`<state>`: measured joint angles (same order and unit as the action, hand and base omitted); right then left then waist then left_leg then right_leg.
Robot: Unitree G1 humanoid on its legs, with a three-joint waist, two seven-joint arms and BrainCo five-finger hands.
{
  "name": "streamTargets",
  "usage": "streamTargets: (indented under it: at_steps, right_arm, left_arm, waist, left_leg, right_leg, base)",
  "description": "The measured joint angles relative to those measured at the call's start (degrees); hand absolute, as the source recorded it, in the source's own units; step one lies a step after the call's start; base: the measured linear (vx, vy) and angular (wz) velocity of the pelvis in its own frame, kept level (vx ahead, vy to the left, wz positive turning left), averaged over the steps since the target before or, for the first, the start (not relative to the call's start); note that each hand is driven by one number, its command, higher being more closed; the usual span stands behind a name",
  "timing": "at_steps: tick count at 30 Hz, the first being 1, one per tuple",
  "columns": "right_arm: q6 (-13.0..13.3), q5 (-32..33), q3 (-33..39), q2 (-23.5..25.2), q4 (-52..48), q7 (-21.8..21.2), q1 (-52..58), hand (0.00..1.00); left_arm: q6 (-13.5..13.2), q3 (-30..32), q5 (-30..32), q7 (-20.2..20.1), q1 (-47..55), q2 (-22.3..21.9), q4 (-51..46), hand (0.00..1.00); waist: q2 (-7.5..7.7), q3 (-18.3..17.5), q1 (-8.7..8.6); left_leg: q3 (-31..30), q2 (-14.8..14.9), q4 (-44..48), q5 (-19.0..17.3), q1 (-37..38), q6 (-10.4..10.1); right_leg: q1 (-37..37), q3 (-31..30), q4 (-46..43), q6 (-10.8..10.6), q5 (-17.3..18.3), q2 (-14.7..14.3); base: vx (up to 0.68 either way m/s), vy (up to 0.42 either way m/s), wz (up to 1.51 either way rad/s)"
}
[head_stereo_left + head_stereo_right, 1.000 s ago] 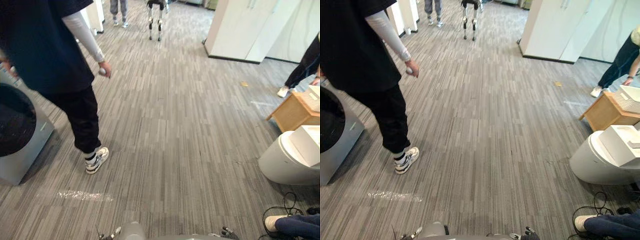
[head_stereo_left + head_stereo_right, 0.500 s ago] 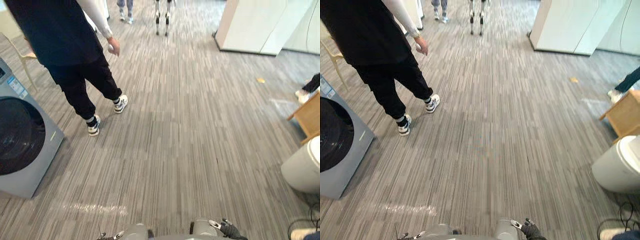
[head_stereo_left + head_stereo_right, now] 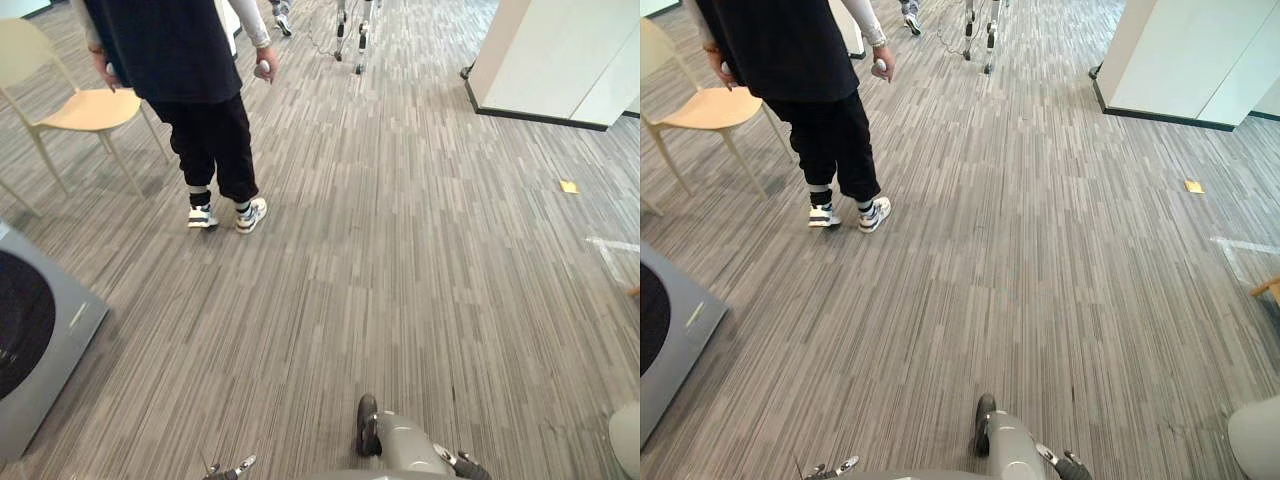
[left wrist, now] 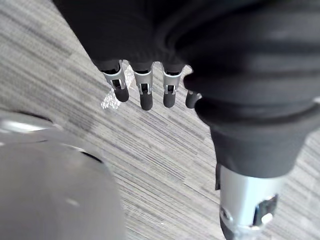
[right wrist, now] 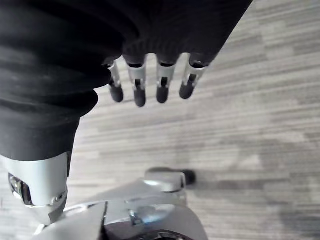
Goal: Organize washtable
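Over carpet [image 4: 155, 150], left hand [image 4: 145, 94], right hand [image 5: 138, 86] hang slack.

No word, number or sign can be read anywhere in these views. The washing machine [image 3: 685, 340] at the left edge of the floor [image 3: 1040, 250] carries a thin pale mark on its grey front, too small to tell whether it is print. A yellow scrap [image 3: 1193, 186] lies on the floor towards the right edge, near the white cabinet [image 3: 1200, 60]. Its face shows no legible marking.
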<state>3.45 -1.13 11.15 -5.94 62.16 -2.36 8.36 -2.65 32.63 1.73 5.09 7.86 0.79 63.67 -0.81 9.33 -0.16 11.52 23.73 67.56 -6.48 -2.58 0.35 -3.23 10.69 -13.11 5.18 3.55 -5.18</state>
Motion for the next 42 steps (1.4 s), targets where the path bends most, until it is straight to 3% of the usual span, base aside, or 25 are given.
streamTargets:
  at_steps: [2, 4, 6, 7, 9, 11, 12, 15, 16, 17, 19, 22, 24, 26, 28, 31, 32, 33, 34, 35, 36, 37, 38, 39, 42]
  right_arm:
    - [-0.01, -0.06, -3.41, -0.31, 0.37, 0.20, -0.50, 0.00]
    - [0.22, -0.07, -5.66, -0.91, 0.60, 0.11, -2.88, 0.00]
    - [0.51, -0.04, -7.05, -1.29, 0.46, 0.17, -3.75, 0.00]
    - [0.50, -0.05, -7.96, -1.54, 0.54, 0.17, -3.93, 0.00]
    - [0.52, -0.47, -9.94, -1.36, 0.54, 0.38, -3.73, 0.00]
    - [0.70, -0.75, -9.80, -1.15, 1.60, 0.44, -3.63, 0.00]
    - [0.72, -0.74, -9.69, -1.06, 1.71, 0.43, -3.44, 0.00]
    - [0.99, -0.59, -7.47, -0.03, 1.83, -0.10, -2.40, 0.00]
    - [1.21, -0.53, -6.77, 0.55, 1.85, -0.29, -1.46, 0.00]
    - [1.22, -0.46, -6.48, 0.67, 2.06, -0.34, -1.08, 0.00]
    - [1.19, -0.49, -5.27, 0.88, 2.54, -0.45, -0.94, 0.00]
    - [1.59, -0.47, -4.79, 0.85, 2.27, -0.38, -1.25, 0.00]
    - [1.69, -0.45, -4.27, 0.57, 1.94, -0.39, -1.15, 0.00]
    - [1.64, -0.46, -4.27, -0.08, 1.71, -0.39, -1.19, 0.00]
    - [1.33, -0.47, -4.33, -0.18, 1.67, -0.31, -1.06, 0.00]
    - [1.13, -0.51, -4.10, 0.12, 1.27, -0.32, -0.25, 0.00]
    - [1.09, -0.52, -4.11, 0.04, 1.34, -0.30, -0.08, 0.00]
    - [1.09, -0.63, -4.03, 0.01, 1.57, -0.44, 0.05, 0.00]
    - [0.97, -0.85, -3.97, -0.79, 1.61, -0.60, 0.06, 0.00]
    - [0.92, -1.11, -4.15, -1.14, 1.59, -0.65, -0.05, 0.00]
    - [0.94, -1.21, -4.44, -1.63, 1.55, -0.63, -0.07, 0.00]
    - [0.84, -1.19, -4.93, -1.93, 1.63, -0.25, -0.13, 0.00]
    - [0.66, -1.17, -5.03, -1.88, 1.68, -0.12, -0.27, 0.00]
    - [0.35, -1.16, -5.45, -1.68, 2.25, -0.10, -0.60, 0.00]
    - [0.09, -1.20, -5.56, -1.36, 2.31, -0.04, -1.24, 0.00]
  left_arm:
    - [-0.12, -1.24, -0.08, 0.04, 0.06, 0.36, -0.41, 0.00]
    - [-0.09, -3.37, -0.07, 0.15, 0.23, 0.59, -0.85, 0.00]
    - [-0.08, -5.08, -0.07, 0.22, 0.23, 0.92, -0.88, 0.00]
    - [-0.06, -5.97, -0.08, 0.17, 0.25, 1.21, -0.83, 0.00]
    - [-0.10, -6.07, -0.06, 0.19, 1.37, 1.78, -0.83, 0.00]
    - [-0.02, -6.35, -0.11, 0.18, 1.34, 1.81, -0.57, 0.00]
    - [0.00, -6.30, -0.14, 0.16, 1.40, 2.06, -0.56, 0.00]
    - [0.03, -8.16, -1.26, -0.04, 2.25, 3.44, 0.84, 0.00]
    - [0.34, -8.48, -1.20, -0.07, 2.34, 4.19, 1.25, 0.00]
    - [0.45, -8.83, -1.11, -0.07, 2.29, 4.53, 1.23, 0.00]
    - [0.66, -10.51, -1.05, -0.12, 2.04, 5.03, 1.23, 0.00]
    - [0.76, -10.10, -0.97, -0.14, 1.69, 4.85, 1.24, 0.00]
    - [0.79, -9.49, -0.95, -0.12, 0.03, 4.39, 1.55, 0.00]
    - [0.77, -9.55, -0.92, -0.10, -0.74, 3.86, 1.52, 0.00]
    - [0.70, -9.55, -0.79, -0.06, -1.19, 3.39, 1.53, 0.00]
    - [0.58, -8.99, 0.19, -0.06, 0.27, 3.32, 1.56, 0.00]
    - [0.52, -8.16, 0.43, -0.06, 0.28, 3.26, 1.55, 0.00]
    - [0.34, -6.94, 0.63, -0.10, 0.32, 2.80, 1.53, 0.00]
    - [0.17, -5.29, 0.64, -0.15, 0.25, 2.23, 1.53, 0.00]
    - [0.17, -4.29, 0.61, -0.17, 0.17, 1.81, 1.60, 0.00]
    - [0.28, -2.38, 0.45, -0.10, 0.16, 0.96, 1.61, 0.00]
    - [0.32, -2.17, 0.30, -0.05, 0.77, 0.66, 1.57, 0.00]
    - [0.32, -2.20, 0.10, -0.03, 0.70, 0.67, 1.53, 0.00]
    - [0.16, -2.73, -0.27, 0.08, 0.58, 0.73, 0.53, 0.00]
    - [-0.41, -6.01, -1.08, 0.31, 0.67, 0.89, -1.30, 0.00]
  waist:
    - [1.35, 0.41, 1.54]
    - [2.06, 0.96, 2.73]
    - [1.91, 0.86, 2.62]
    - [2.05, 0.84, 2.75]
    - [2.48, -0.71, 3.61]
    - [3.97, -1.52, 4.06]
    - [4.17, -1.66, 4.23]
    - [5.22, -2.43, 4.12]
    - [5.86, -2.87, 3.96]
    - [6.10, -3.03, 3.89]
    - [6.14, -2.95, 3.69]
    - [5.55, -3.01, 1.08]
    - [4.75, -2.85, 0.75]
    - [3.61, -2.53, 0.75]
    - [3.10, -2.07, 0.02]
    - [3.43, -2.17, -0.82]
    - [3.29, -2.27, -0.64]
    - [2.55, -2.53, -0.70]
    - [1.22, -3.02, -0.42]
    - [0.37, -2.79, -0.39]
    - [-0.24, -2.46, -0.34]
    - [-0.73, -2.00, 0.28]
    - [-0.49, -1.53, 0.64]
    - [0.52, -0.68, 1.12]
    - [1.63, 0.40, 1.12]
  left_leg:
    - [0.03, -3.50, -2.09, -4.43, -5.37, -1.74]
    - [1.70, -6.88, -16.04, -6.84, -11.60, -2.07]
    - [2.72, -10.00, -34.73, -6.11, -13.51, -2.41]
    - [1.77, -12.19, -44.88, -1.92, -14.16, -2.41]
    - [1.25, -15.79, -48.72, 4.68, -13.60, -0.85]
    - [1.53, -17.32, -41.95, -0.47, -15.45, 2.63]
    - [1.57, -17.77, -40.60, -2.04, -15.41, 3.02]
    - [3.82, -20.77, -40.41, -7.47, -9.67, 4.80]
    - [4.51, -22.14, -40.84, -8.92, -6.51, 5.88]
    - [4.40, -23.02, -41.65, -10.38, -2.88, 6.33]
    - [4.28, -24.09, -46.01, -11.20, 3.97, 6.37]
    - [4.15, -23.91, -53.25, -10.86, 11.86, 5.79]
    - [4.12, -22.86, -55.64, -11.25, 14.49, 4.97]
    - [3.66, -21.53, -56.52, -11.82, 16.20, 3.67]
    - [2.35, -20.38, -57.70, -13.09, 19.40, 0.40]
    - [-0.89, -19.62, -56.40, -16.00, 24.59, -4.65]
    - [-1.57, -18.93, -54.56, -16.01, 24.60, -4.66]
    - [-3.39, -16.52, -47.64, -15.87, 22.31, -4.84]
    - [-4.43, -13.07, -36.68, -13.91, 17.48, -5.73]
    - [-4.70, -11.04, -30.58, -11.26, 14.58, -5.28]
    - [-4.27, -7.20, -18.41, -2.08, 9.04, -3.13]
    - [-1.23, -2.29, -9.16, -2.38, 4.95, -2.19]
    - [0.57, -0.74, -6.56, -3.46, 3.77, -1.67]
    - [2.55, -0.23, -5.41, -5.53, 1.33, -1.76]
    - [3.58, -3.14, -16.64, -8.32, -1.88, -5.78]
  right_leg:
    - [5.99, -2.51, 3.35, 0.08, 0.59, 0.32]
    - [10.60, -5.10, 6.58, -1.40, 1.76, 0.75]
    - [12.14, -5.88, 6.99, -2.39, 4.40, 1.94]
    - [13.09, -6.32, 6.97, -3.45, 5.99, 3.15]
    - [13.14, -7.81, 6.66, -4.96, 8.64, 5.80]
    - [12.75, -7.96, 2.84, -6.03, 10.86, 8.10]
    - [12.42, -8.17, 0.79, -6.52, 11.19, 8.65]
    - [4.93, -10.86, -23.98, -10.21, 10.35, 11.86]
    - [1.35, -11.01, -35.00, -11.83, 5.90, 13.55]
    - [-1.16, -9.51, -42.99, -11.04, 4.07, 14.75]
    - [-3.73, -5.30, -47.92, -7.00, 6.89, 15.64]
    - [-8.24, 2.81, -38.91, -5.52, 12.06, 14.74]
    - [-11.64, 5.69, -23.91, -5.58, 11.46, 12.64]
    - [-12.93, 6.19, -10.62, -6.38, 7.18, 10.66]
    - [-13.23, 3.43, 5.29, -7.16, -1.74, 9.03]
    - [-13.31, 1.15, 2.00, -5.76, -5.79, 10.34]
    - [-13.80, 1.02, -0.86, -5.14, -7.32, 10.41]
    - [-13.94, 1.55, -4.46, -4.71, -8.04, 9.93]
    - [-12.90, 3.23, -5.74, -4.13, -5.78, 7.74]
    - [-11.89, 3.99, -5.48, -3.51, -5.07, 6.53]
    - [-9.13, 4.64, -3.92, -2.30, -3.88, 4.31]
    - [-5.83, 4.32, -1.62, -1.31, -3.22, 2.28]
    - [-4.05, 3.97, -0.55, -1.02, -3.02, 1.73]
    - [-0.20, 3.11, 1.81, -0.89, -2.94, 1.50]
    - [5.80, 1.74, 6.13, -0.96, -2.95, 1.96]
  base:
    - [0.45, -0.063, -0.47]
    - [0.39, 0.055, -0.53]
    - [0.36, 0.164, -0.25]
    - [0.38, 0.214, -0.17]
    - [0.46, 0.271, -0.19]
    - [0.58, 0.308, -0.04]
    - [0.53, 0.287, 0.05]
    - [0.49, 0.278, -0.04]
    - [0.49, 0.175, -0.07]
    - [0.49, 0.147, -0.04]
    - [0.48, 0.115, -0.08]
    - [0.42, 0.075, 0.05]
    - [0.41, 0.039, 0.05]
    - [0.42, -0.004, 0.15]
    - [0.50, -0.062, 0.31]
    - [0.60, -0.196, 0.49]
    - [0.75, -0.331, 0.56]
    - [0.74, -0.371, 0.46]
    - [0.60, -0.324, 0.39]
    - [0.59, -0.311, 0.13]
    - [0.57, -0.276, -0.14]
    - [0.56, -0.265, -0.22]
    - [0.54, -0.234, -0.33]
    - [0.50, -0.199, -0.19]
    - [0.38, -0.091, -0.21]
